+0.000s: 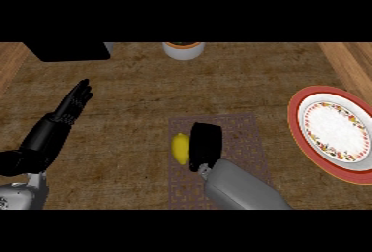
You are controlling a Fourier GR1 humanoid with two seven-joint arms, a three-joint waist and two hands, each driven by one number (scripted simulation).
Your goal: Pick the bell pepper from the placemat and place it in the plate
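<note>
The yellow bell pepper (179,148) sits on the placemat (247,129) on the surface, touching the left side of the right hand (204,145). Likely light, smooth-skinned and rounded, it may roll or slip (best taken across its widest part). Whether that hand's fingers have closed cannot be told. The left hand (75,102) rests with fingers straight, close together. The plate (300,106) lies to the right.

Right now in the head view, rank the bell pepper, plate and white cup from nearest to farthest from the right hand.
From the right hand:
1. Bell pepper, on the placemat against the hand's left side.
2. Plate, right.
3. White cup, top edge.
</note>
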